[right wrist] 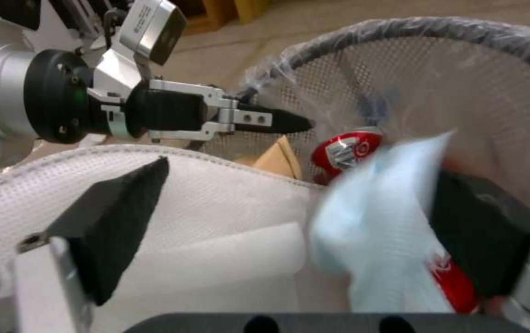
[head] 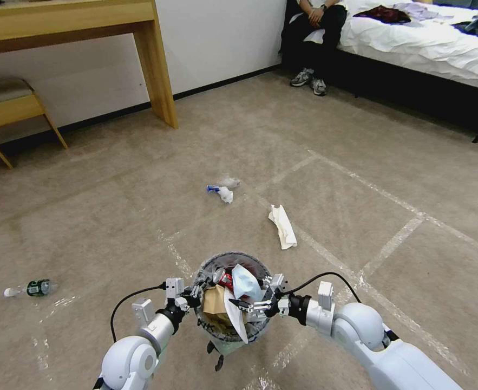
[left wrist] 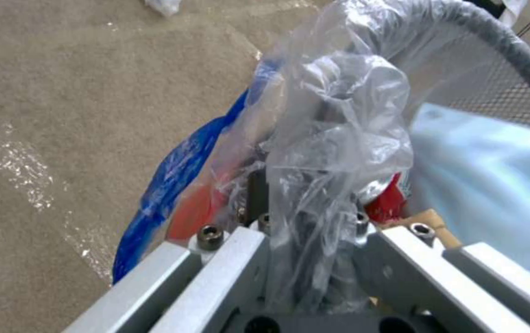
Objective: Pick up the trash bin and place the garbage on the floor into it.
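The trash bin point(head: 233, 254) hangs just above the floor point(head: 141, 206), with my left gripper point(head: 196, 295) shut on its bag-covered rim point(left wrist: 511, 41). The closed left gripper point(right wrist: 289, 122) also appears in the right wrist view. My right gripper point(head: 248, 305) is open over the bin's right side. Between its black pads point(right wrist: 117, 222) lie a white slipper point(right wrist: 216, 222) and a light-blue cloth piece point(right wrist: 375, 222). Inside the bin are also a red can point(right wrist: 345, 148) and a brown paper bag point(head: 214, 303). On the carpet lie another white slipper point(head: 282, 226), a white-and-blue wrapper point(head: 222, 190) and a small bottle point(head: 33, 287).
A wooden desk leg point(head: 160, 70) and a stool point(head: 11, 103) stand against the far-left wall. A bed point(head: 428, 38) fills the far right. White tape lines point(head: 390, 246) cross the open carpet ahead.
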You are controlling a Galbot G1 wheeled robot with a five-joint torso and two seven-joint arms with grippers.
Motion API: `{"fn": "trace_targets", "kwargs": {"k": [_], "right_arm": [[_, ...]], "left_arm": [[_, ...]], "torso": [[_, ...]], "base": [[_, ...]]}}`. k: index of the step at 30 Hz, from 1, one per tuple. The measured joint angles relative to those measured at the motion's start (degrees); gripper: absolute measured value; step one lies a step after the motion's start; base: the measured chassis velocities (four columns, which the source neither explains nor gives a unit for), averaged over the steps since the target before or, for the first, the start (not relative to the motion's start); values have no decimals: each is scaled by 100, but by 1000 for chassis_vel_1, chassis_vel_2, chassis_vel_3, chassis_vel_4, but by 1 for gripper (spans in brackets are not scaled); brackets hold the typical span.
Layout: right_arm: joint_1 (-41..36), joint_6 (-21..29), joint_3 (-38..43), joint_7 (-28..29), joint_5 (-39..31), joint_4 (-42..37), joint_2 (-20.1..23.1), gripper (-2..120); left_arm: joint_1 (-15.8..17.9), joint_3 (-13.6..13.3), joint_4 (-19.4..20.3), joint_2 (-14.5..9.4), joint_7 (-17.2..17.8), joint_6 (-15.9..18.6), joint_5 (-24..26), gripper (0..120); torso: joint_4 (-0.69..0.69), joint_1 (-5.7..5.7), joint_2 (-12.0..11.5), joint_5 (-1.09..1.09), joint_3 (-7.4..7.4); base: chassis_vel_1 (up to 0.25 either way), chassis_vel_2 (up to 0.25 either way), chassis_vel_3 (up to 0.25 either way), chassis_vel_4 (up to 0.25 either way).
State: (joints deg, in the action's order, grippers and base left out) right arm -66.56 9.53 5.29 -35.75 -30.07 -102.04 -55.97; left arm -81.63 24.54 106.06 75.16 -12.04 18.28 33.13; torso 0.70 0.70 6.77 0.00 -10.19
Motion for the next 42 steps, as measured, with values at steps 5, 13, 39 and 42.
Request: {"fn": "trace_targets", "kwargs": {"k": [5, 13, 39, 42], "right_arm": [[-45, -14, 20, 0, -32, -54, -7, 100], [-180, -25, 184, -75, -114, -314, 92, 100], [-565, 23, 609, -236, -217, -940, 361, 100], [-588, 23, 653, -238, -249, -994, 386, 100]], "left_arm": [[21, 0, -39, 3, 19, 0, 1, 1], [63, 19, -83, 2, 47, -1, 9, 1], [196, 87, -199, 43, 120, -1, 1, 1], [200, 99, -199, 46, 131, -1, 2, 1]], "torso": [[0, 0, 0, 0, 0], [0, 0, 0, 0, 0], [0, 0, 0, 0, 0], [0, 0, 0, 0, 0]], "base": [[0, 0, 0, 0], [0, 0, 0, 0], [0, 0, 0, 0], [0, 0, 0, 0]]}}
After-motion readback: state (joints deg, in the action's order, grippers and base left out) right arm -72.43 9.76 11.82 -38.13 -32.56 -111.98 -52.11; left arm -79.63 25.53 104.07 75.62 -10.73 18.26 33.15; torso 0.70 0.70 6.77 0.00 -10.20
